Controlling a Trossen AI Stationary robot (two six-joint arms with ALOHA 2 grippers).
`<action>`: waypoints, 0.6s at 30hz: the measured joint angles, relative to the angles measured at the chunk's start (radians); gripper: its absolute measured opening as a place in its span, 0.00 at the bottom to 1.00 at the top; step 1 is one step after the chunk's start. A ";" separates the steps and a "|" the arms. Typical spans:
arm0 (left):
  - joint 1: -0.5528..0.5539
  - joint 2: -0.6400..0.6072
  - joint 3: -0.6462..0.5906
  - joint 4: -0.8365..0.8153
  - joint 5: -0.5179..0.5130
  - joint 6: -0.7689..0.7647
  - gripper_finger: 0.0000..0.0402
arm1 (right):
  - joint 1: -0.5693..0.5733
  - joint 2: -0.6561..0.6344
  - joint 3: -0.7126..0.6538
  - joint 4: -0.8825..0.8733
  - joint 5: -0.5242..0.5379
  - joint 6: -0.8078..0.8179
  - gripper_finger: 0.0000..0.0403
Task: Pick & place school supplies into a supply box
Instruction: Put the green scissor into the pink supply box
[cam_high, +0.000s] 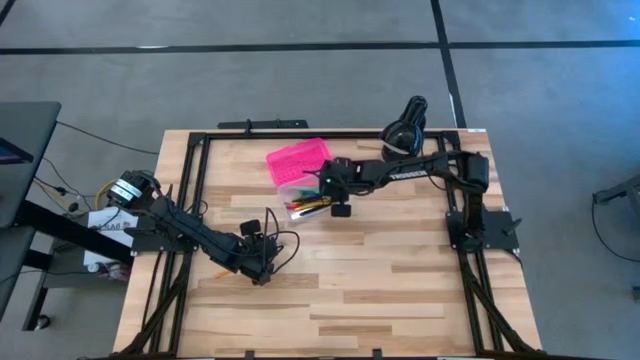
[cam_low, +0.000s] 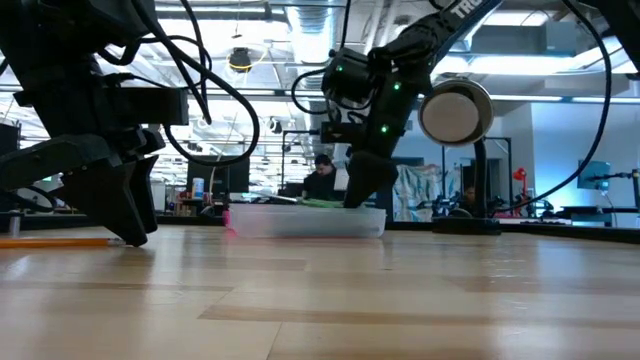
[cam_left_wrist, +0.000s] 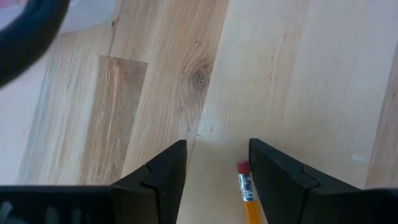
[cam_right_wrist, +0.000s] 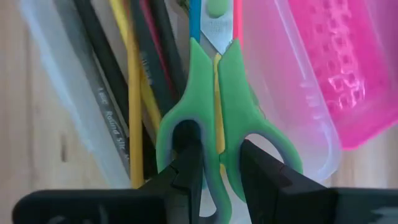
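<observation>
Right gripper (cam_right_wrist: 214, 171) — pinching green-handled scissors (cam_right_wrist: 217, 106) over clear pencil case (cam_right_wrist: 311, 124), blade tips cut off. Left gripper (cam_left_wrist: 217, 168) — spread around pencil (cam_left_wrist: 247, 193), tip hidden.

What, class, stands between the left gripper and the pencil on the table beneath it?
Nothing visible. In the left wrist view the left gripper hangs open over bare wood, and the pencil lies with its eraser end between the fingers, nothing covering it. The right gripper is away at the supply box, on the scissors.
</observation>
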 joint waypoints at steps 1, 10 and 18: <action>0.000 0.000 0.000 0.001 0.001 0.005 0.42 | -0.003 0.000 0.000 -0.009 0.003 0.000 0.19; 0.000 0.000 0.000 0.002 -0.001 0.007 0.42 | -0.002 0.000 0.000 -0.038 0.022 -0.025 0.20; 0.000 0.000 0.000 0.002 -0.002 0.007 0.42 | -0.002 -0.001 0.000 -0.058 0.020 -0.026 0.26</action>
